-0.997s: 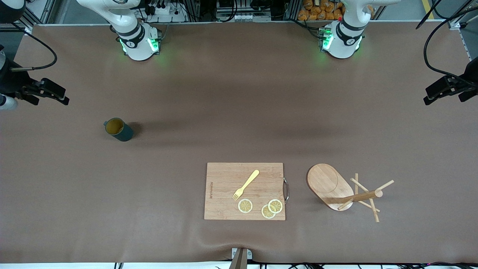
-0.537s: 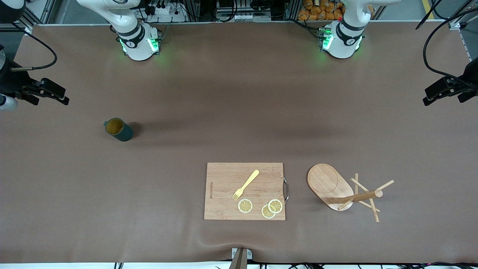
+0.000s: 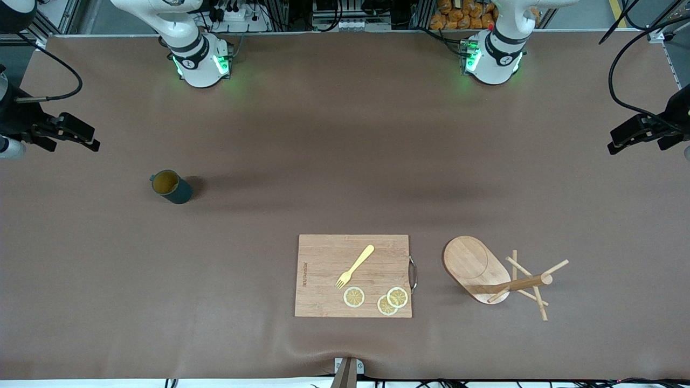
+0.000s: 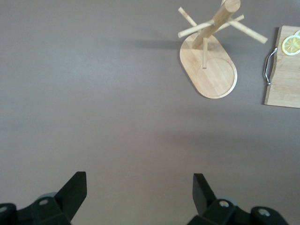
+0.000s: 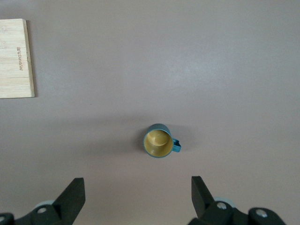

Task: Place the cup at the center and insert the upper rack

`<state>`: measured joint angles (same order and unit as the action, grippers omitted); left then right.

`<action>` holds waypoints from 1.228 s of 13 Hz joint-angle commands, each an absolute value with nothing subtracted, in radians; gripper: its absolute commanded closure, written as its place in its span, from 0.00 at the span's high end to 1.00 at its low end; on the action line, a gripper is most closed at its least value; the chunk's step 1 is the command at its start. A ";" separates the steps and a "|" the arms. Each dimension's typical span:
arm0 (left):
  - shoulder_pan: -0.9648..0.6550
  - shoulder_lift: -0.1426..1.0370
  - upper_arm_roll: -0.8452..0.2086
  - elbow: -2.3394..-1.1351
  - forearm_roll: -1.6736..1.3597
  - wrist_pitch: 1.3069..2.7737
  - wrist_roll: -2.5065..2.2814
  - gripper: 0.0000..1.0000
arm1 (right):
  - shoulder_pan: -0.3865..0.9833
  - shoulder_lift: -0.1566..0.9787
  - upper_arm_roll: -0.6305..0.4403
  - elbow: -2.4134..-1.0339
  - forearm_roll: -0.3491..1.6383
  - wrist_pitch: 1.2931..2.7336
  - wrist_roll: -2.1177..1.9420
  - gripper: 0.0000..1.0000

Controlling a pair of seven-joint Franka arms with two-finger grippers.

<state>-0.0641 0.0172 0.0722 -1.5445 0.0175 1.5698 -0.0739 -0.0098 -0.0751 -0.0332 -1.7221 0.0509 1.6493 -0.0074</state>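
The cup [image 3: 171, 187] stood upright on the table [image 3: 345, 140] toward the right arm's end, near the right pincer [image 3: 81, 136], spread and empty. The left pincer [image 3: 628, 137], also spread, waited.

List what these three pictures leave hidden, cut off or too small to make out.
- Cutting board: both wrist views crop it at the picture edge.
- Printed mark on the board: too small to read in the front view.
- Mug: its handle shows only as a small nub in the front view.
- Mug tree: its post covers part of the base in the front view.
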 commanded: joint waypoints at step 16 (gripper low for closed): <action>-0.077 0.029 0.063 -1.560 0.020 1.539 -0.083 1.00 | -0.008 -0.083 -0.026 -1.906 0.055 1.847 0.005 1.00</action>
<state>-0.0735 0.0331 0.0649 -1.5554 0.0175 1.5481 -0.0750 -0.0081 -0.0715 -0.0308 -1.8501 0.0515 1.7854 -0.0067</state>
